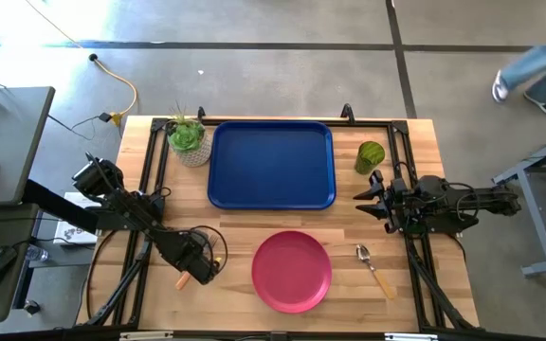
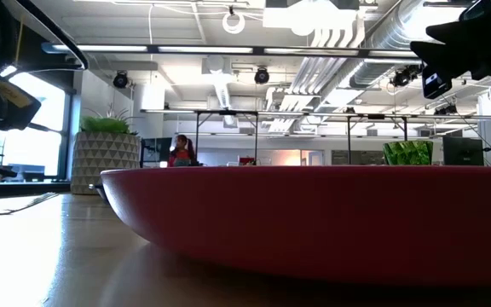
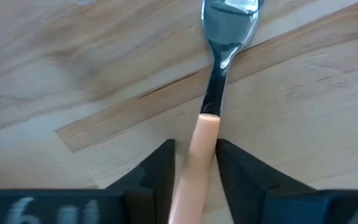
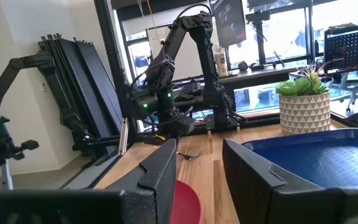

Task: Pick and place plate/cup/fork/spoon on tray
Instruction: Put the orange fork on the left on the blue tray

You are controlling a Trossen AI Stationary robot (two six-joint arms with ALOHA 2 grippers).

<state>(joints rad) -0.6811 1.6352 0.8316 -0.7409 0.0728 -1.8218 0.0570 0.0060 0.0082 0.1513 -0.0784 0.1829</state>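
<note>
My left gripper (image 1: 205, 267) is near the table's front left, closing on the fork, whose orange handle (image 3: 199, 149) runs between its fingers and whose metal neck and head (image 3: 225, 25) lie beyond them. The pink plate (image 1: 292, 271) rests flat on the table at front centre. The spoon (image 1: 374, 268) lies on the table right of the plate. The olive-green cup (image 1: 370, 156) stands right of the blue tray (image 1: 271, 163), which lies at the back centre. My right gripper (image 1: 368, 201) is open and empty, right of the tray and just nearer than the cup. My left gripper is closing its two fingers on the fork's orange handle (image 3: 194, 168), close to where the handle meets the metal neck. The fingers come from above, one on either side of the handle. The handle's free end (image 1: 182, 280) sticks out behind the gripper. The fork is still on the table.
A potted plant (image 1: 188, 140) stands at the tray's far left corner. Bare wood lies between the tray and the plate. A black frame (image 1: 401, 142) runs along the table's edges. A person's legs (image 1: 538, 66) pass on the floor beyond the far right corner.
</note>
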